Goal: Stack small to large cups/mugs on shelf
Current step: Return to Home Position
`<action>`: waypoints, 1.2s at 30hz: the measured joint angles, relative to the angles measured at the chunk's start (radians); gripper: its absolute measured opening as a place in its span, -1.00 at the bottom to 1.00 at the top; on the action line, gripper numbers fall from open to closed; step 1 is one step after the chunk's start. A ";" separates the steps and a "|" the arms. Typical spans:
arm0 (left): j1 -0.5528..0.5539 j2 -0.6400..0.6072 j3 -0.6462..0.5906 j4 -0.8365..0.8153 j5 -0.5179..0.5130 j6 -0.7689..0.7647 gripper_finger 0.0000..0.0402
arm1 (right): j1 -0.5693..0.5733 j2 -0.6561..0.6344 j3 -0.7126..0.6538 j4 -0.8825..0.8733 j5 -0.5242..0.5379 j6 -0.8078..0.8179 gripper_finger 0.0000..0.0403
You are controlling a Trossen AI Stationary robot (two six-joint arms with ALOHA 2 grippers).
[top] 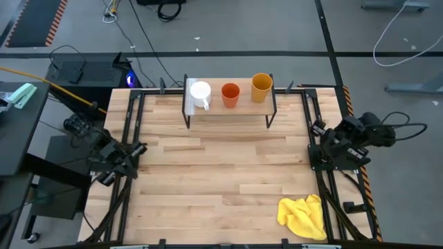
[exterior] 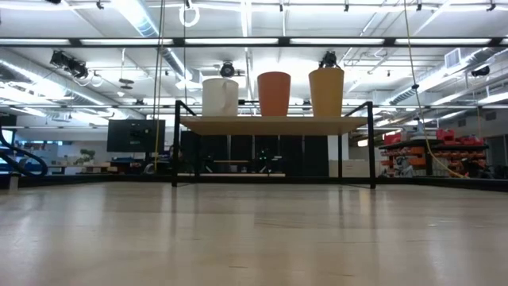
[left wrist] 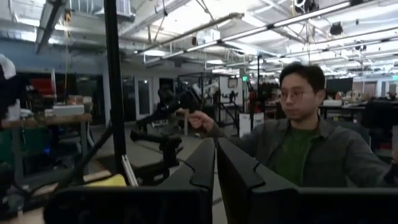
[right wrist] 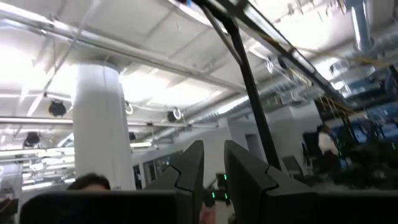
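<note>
Three cups stand upright in a row on the shelf (top: 228,108) at the table's far edge: a white mug (top: 200,92) with a handle, an orange-red cup (top: 230,94) and a taller mustard-yellow cup (top: 261,87). The low view shows the white mug (exterior: 220,97), orange-red cup (exterior: 275,94) and mustard-yellow cup (exterior: 326,92) with their bases on the shelf's plank (exterior: 274,124). My left gripper (left wrist: 216,163) waits at the table's left edge, shut and empty. My right gripper (right wrist: 213,165) waits at the right edge, its fingers a narrow gap apart, holding nothing.
A crumpled yellow cloth (top: 302,216) lies at the table's near right corner. The shelf stands on thin black legs (exterior: 175,143). A person (left wrist: 298,143) stands beyond the table in the left wrist view. The wooden tabletop (top: 221,180) between the arms is bare.
</note>
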 joint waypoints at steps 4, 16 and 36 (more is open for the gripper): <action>0.000 0.001 -0.062 0.051 0.001 -0.006 -0.84 | 0.000 0.000 -0.081 0.111 -0.003 0.001 -0.65; 0.000 0.000 -0.150 0.127 0.000 -0.005 -0.86 | 0.000 -0.001 -0.265 0.306 -0.011 0.001 -0.65; 0.000 0.002 -0.213 0.106 0.000 -0.027 -0.85 | 0.000 0.000 -0.293 0.120 -0.015 0.001 -0.65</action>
